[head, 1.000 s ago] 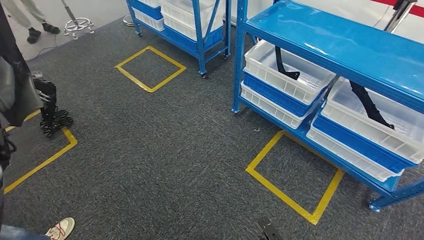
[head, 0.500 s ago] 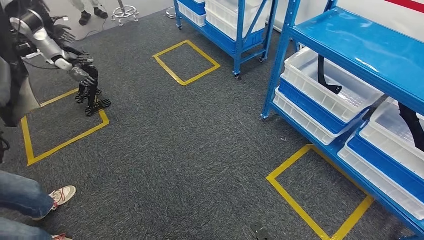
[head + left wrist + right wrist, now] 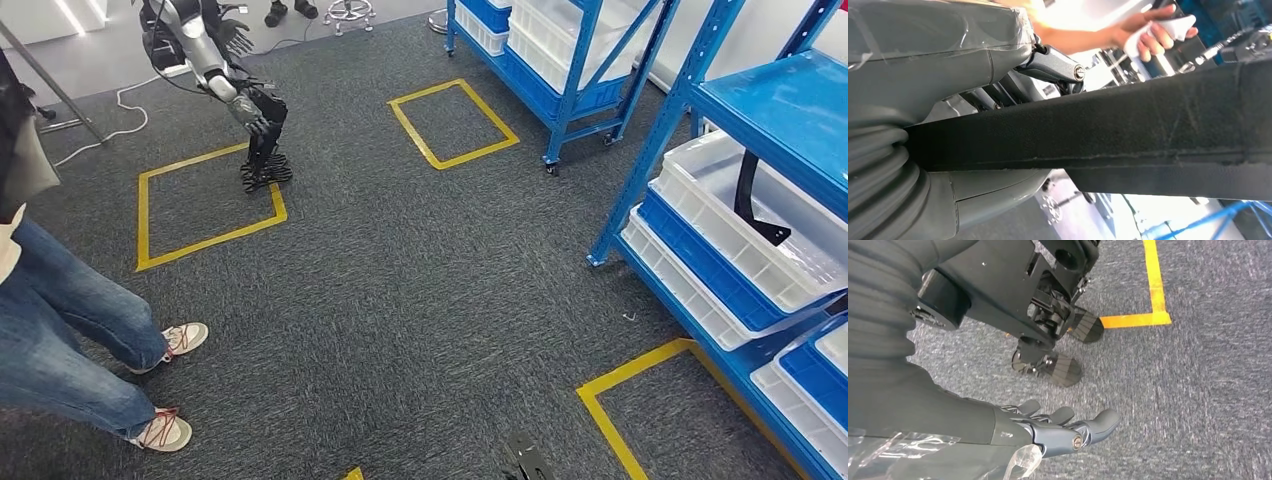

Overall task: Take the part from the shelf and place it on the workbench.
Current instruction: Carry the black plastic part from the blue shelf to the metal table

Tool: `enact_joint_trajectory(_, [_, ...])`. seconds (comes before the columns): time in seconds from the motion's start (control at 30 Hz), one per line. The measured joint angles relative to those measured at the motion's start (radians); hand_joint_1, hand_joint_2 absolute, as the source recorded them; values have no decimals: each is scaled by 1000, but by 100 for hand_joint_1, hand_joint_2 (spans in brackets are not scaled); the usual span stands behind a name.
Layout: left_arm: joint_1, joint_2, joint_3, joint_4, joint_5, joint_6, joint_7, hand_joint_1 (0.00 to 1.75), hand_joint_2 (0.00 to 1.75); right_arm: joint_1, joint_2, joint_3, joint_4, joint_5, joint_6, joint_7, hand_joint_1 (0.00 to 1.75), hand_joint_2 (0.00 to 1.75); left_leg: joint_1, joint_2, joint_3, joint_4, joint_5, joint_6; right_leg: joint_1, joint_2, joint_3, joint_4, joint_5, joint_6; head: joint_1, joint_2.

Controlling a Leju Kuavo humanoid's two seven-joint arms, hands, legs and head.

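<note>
Looking down at dark grey carpet w/ yellow tape squares (image 3: 205, 205) marked on it. Left robot hand (image 3: 948, 130) appears in its wrist view, up close: grey ribbed cover, thick thumb, darker fingers (image 3: 998, 95) wrapped round a long black part (image 3: 1128, 130). Robot hand is clamped on the part, which runs straight out from the grip across the view; its far end is cut off by the picture edge. Beyond the robot hand, past the part, a person's hand (image 3: 1153, 30) holds a white device.

Right robot hand (image 3: 1063, 430) hangs over the carpet in its wrist view, fingers apart and stretched out, holding nothing. Floor below it shows a corner of yellow tape (image 3: 1153, 300).

Head view: blue shelf (image 3: 740, 130) stands on the robot's right-hand side, well apart from both robot hands. White bins (image 3: 740, 230) sit on its lower level; one holds another black part (image 3: 755, 205) leaning against the bin wall. A 2nd blue shelf (image 3: 560, 60) w/ white bins stands further off. Another humanoid robot (image 3: 235, 90) stands at a tape square, far ahead on the left. A person in jeans and pale sneakers (image 3: 80, 340) stands close by on the left.
</note>
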Motion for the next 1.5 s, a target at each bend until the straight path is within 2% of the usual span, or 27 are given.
enact_joint_trajectory(0.07, [1, 9, 9, -1, 4, 6, -1, 175, 175, 0, 1, -3, 0, 3, 1, 3, 0, 175, -2, 55, -31, 58, -28, -11, -2, -26, 5, -2, -1, -12, -4, 0])
enact_joint_trajectory(0.13, [5, 12, 16, -1, 10, 14, -5, 175, 175, 3, 0, -4, 0, 7, -1, 7, 0, 175, -1, 116, -99, 190, -81, -21, 1, -50, 11, -3, -6, -20, -7, 0])
enact_joint_trajectory(0.2, [15, 13, 18, -1, 14, 18, -9, 175, 175, 5, -1, -4, 0, 11, -3, 13, 0, 175, 3, 134, -158, 294, -107, -27, 2, -76, 17, -2, -13, -22, -7, 0])
enact_joint_trajectory(0.23, [19, 13, 19, -1, 14, 18, -10, 175, 175, 5, -2, -4, 0, 13, -5, 15, 0, 175, 4, 138, -161, 292, -95, -27, 3, -89, 21, -2, -18, -21, -7, 0])
enact_joint_trajectory(0.27, [21, 13, 20, -1, 15, 18, -12, 175, 175, 5, -2, -4, 0, 15, -6, 17, 0, 175, 4, 144, -141, 248, -65, -26, 3, -102, 27, -2, -23, -19, -7, 0])
enact_joint_trajectory(0.33, [21, 15, 25, -2, 15, 19, -13, 175, 175, 3, -2, -5, 0, 20, -12, 19, 0, 175, -5, 185, -67, 98, 2, -17, 5, -125, 42, -3, -34, -12, -7, 0])
enact_joint_trajectory(0.4, [21, 17, 31, -2, 18, 22, -15, 175, 175, 2, -5, -5, 0, 22, -18, 19, 0, 175, -18, 217, -23, 9, 30, -3, 11, -144, 51, -5, -43, -2, -6, 0])
enact_joint_trajectory(0.43, [21, 18, 33, -2, 20, 23, -15, 175, 175, 0, -7, -5, 0, 23, -21, 20, 0, 175, -23, 217, -19, 0, 29, 1, 13, -155, 55, -8, -46, 2, -6, 0])
enact_joint_trajectory(0.5, [24, 21, 37, -3, 25, 24, -16, 175, 175, -5, -11, -5, 0, 27, -21, 22, 0, 175, -21, 190, -17, -6, 31, 11, 14, -170, 64, -12, -54, 12, -5, 0])
enact_joint_trajectory(0.57, [25, 25, 41, -4, 28, 24, -18, 175, 175, -8, -16, -5, -1, 30, -22, 22, 0, 175, -15, 165, -8, -19, 35, 24, 12, -133, 54, 26, -83, 15, -4, 0])
enact_joint_trajectory(0.63, [25, 27, 41, -6, 27, 24, -20, 175, 175, -7, -23, -5, -1, 30, -22, 23, 0, 175, -13, 141, -1, -23, 35, 34, 12, -75, -7, 153, -141, 14, -3, 0])
enact_joint_trajectory(0.67, [26, 26, 41, -6, 27, 23, -21, 175, 175, -6, -26, -5, -1, 30, -22, 24, 0, 175, -13, 127, 0, -23, 34, 38, 13, -61, -48, 225, -166, 14, -2, 0])
enact_joint_trajectory(0.7, [29, 26, 40, -6, 27, 23, -21, 175, 175, -4, -28, -5, -1, 31, -23, 25, 0, 175, -13, 111, 1, -22, 33, 39, 13, -55, -81, 275, -175, 15, -2, 0])
enact_joint_trajectory(0.73, [32, 26, 40, -6, 27, 22, -21, 175, 175, -3, -30, -5, -1, 32, -24, 25, 0, 175, -12, 94, 2, -21, 32, 39, 13, -52, -97, 286, -163, 17, -2, 0])
enact_joint_trajectory(0.8, [34, 26, 40, -6, 27, 22, -21, 175, 175, -3, -33, -5, -1, 35, -26, 25, 0, 175, -8, 61, 5, -18, 29, 35, 8, -43, -74, 195, -88, 21, -2, 0])
enact_joint_trajectory(0.87, [34, 26, 41, -6, 27, 23, -22, 175, 175, -3, -35, -5, -1, 36, -27, 24, 0, 175, -6, 30, 2, -9, 23, 25, -2, 5, -24, 58, -20, 23, -2, 0])
enact_joint_trajectory(0.93, [34, 26, 42, -6, 26, 24, -22, 175, 175, -5, -35, -5, -1, 36, -27, 24, 0, 175, -2, 3, -6, -3, 19, 11, -4, 32, 0, 1, -4, 18, -2, 0])
enact_joint_trajectory(1.0, [37, 27, 44, -6, 26, 24, -22, 175, 175, -10, -35, -5, -1, 37, -27, 24, 0, 175, 5, -17, -12, -4, 21, -3, 0, 5, 5, -2, -4, 6, -1, 0])
enact_joint_trajectory(1.07, [38, 29, 48, -6, 25, 24, -23, 175, 175, -14, -35, -6, -1, 36, -28, 23, 0, 175, 4, 21, -28, 23, 7, -13, -1, -22, 11, -6, -3, -7, -4, 0])
enact_joint_trajectory(1.13, [37, 31, 51, -6, 31, 22, -20, 175, 175, -12, -36, -6, -1, 35, -29, 23, 0, 175, 2, 97, -84, 141, -45, -21, 1, -46, 17, -8, -6, -17, -7, 0])
enact_joint_trajectory(1.2, [40, 31, 51, -6, 42, 18, -11, 175, 175, -10, -36, -7, -1, 32, -31, 22, 0, 175, 7, 131, -156, 281, -93, -28, 4, -73, 21, -7, -11, -22, -7, 0])
enact_joint_trajectory(1.23, [42, 31, 51, -6, 45, 16, -7, 175, 175, -9, -36, -7, -1, 31, -31, 22, 0, 175, 9, 136, -174, 313, -97, -31, 5, -85, 23, -7, -13, -23, -7, 0])
enact_joint_trajectory(1.27, [43, 30, 50, -6, 47, 15, -5, 175, 175, -9, -36, -8, -1, 30, -32, 21, 0, 175, 12, 139, -173, 305, -83, -32, 5, -98, 25, -7, -16, -22, -7, 0])
enact_joint_trajectory(1.3, [42, 30, 50, -6, 48, 14, -4, 175, 175, -9, -36, -9, -1, 30, -32, 21, 0, 175, 14, 144, -151, 259, -55, -32, 5, -111, 29, -7, -20, -20, -7, 0])
enact_joint_trajectory(1.4, [32, 29, 49, -6, 50, 14, -4, 175, 175, -10, -36, -10, -1, 30, -33, 19, 0, 175, 2, 202, -42, 49, 29, -23, 12, -142, 44, -7, -36, -6, -6, 0])
enact_joint_trajectory(1.43, [28, 28, 49, -6, 55, 15, -4, 175, 175, -10, -36, -11, -1, 30, -34, 18, 0, 175, -4, 214, -25, 15, 35, -17, 16, -152, 48, -7, -40, 0, -6, 0])
enact_joint_trajectory(1.5, [24, 27, 48, -6, 73, 17, -4, 175, 175, -12, -36, -11, -1, 29, -34, 16, 0, 175, -10, 195, -25, 5, 31, -5, 18, -176, 53, -10, -46, 12, -3, 0])
